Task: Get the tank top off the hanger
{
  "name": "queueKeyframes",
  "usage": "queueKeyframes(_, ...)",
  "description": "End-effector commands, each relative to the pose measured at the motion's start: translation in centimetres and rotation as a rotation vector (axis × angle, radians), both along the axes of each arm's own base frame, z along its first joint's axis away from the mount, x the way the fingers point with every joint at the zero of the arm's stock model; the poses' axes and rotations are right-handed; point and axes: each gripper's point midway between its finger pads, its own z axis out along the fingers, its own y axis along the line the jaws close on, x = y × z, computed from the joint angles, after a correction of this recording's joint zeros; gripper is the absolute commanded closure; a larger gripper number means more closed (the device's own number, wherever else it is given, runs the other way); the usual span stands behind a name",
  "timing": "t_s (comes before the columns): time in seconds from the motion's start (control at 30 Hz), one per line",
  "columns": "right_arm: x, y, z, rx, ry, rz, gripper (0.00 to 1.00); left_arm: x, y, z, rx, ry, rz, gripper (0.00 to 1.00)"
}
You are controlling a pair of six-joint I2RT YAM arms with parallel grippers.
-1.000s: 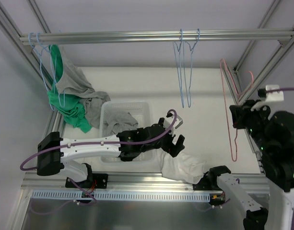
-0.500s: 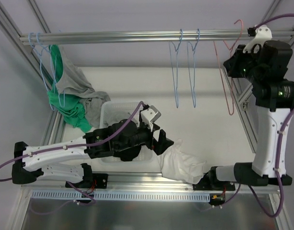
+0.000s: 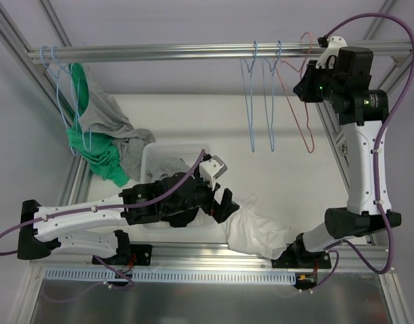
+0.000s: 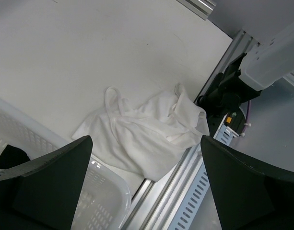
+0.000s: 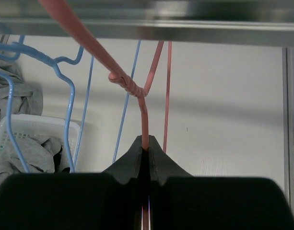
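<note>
White table (image 3: 193, 121) under wide-apart left claw (image 4: 146, 143); right claw (image 5: 146, 148) tight on pink hanger (image 5: 129, 86).

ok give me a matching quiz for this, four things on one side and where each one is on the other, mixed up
Things:
1 pink hanger
2 white tank top
3 basket
4 green shirt

Places:
a crumpled on the table
b hanging from the rail
c pinched in the right end effector
d holding grey clothes

Pairs: 1-c, 2-a, 3-d, 4-b
</note>
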Motion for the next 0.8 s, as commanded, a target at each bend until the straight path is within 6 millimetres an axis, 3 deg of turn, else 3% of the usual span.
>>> queueKeyframes(0.0,-0.1,-0.6,-0.6,-0.027,-0.007,-0.039,1.0,-0.3,-0.8,0.3,-0.007,0.003,-0.022,0.01)
queueKeyframes(0.1,-0.2,-1.3,-2.2,-0.059,0.025,-0.065,1.0,-0.5,-1.3,0.1,0.004,0.008,-0.044,0.01)
queueKeyframes(0.27,-0.7,-1.5,-2.8,-0.068,0.022,-0.072,0.99,-0.5,-2.4,-0.5,0.027,0.015,-0.06,0.01)
queueKeyframes(0.33,-1.0,-1.5,-3.0,-0.063,0.026,-0.071,0.69,-0.4,-2.9,-0.7,0.037,0.019,-0.066,0.01)
queueKeyframes(0.37,-1.4,-1.4,-2.7,-0.058,0.018,-0.065,0.44,-0.6,-3.2,-0.8,0.042,0.022,-0.079,0.01)
queueKeyframes(0.4,-1.7,-1.3,-2.5,-0.05,0.012,-0.055,0.1,-0.6,-3.6,-0.8,0.043,0.025,-0.088,0.01)
queueKeyframes(0.43,-2.5,-1.3,-2.2,-0.044,0.0,-0.055,0.03,-0.7,-4.1,-1.5,0.06,0.031,-0.098,0.01)
queueKeyframes(0.5,-3.4,-1.7,-1.6,-0.047,-0.02,-0.073,0.0,-1.1,-5.1,-1.6,0.07,0.037,-0.139,0.01)
queueKeyframes(0.57,-5.3,-2.5,-0.8,-0.048,-0.055,-0.099,0.01,-1.5,-6.2,-3.0,0.107,0.052,-0.183,0.01)
queueKeyframes(0.63,-6.9,-2.9,-0.3,-0.04,-0.078,-0.117,0.01,-1.3,-7.2,-4.7,0.149,0.065,-0.19,0.01)
queueKeyframes(0.67,-7.7,-3.1,-1.2,-0.041,-0.066,-0.122,0.01,-1.1,-7.5,-5.4,0.169,0.065,-0.185,0.01)
queueKeyframes(0.73,-11.0,-4.0,0.0,-0.034,-0.127,-0.158,0.01,-0.7,-8.3,-8.0,0.232,0.076,-0.176,0.01)
queueKeyframes(0.77,-11.9,-4.7,-0.8,-0.049,-0.119,-0.189,0.01,-0.7,-8.4,-9.1,0.259,0.081,-0.178,0.01)
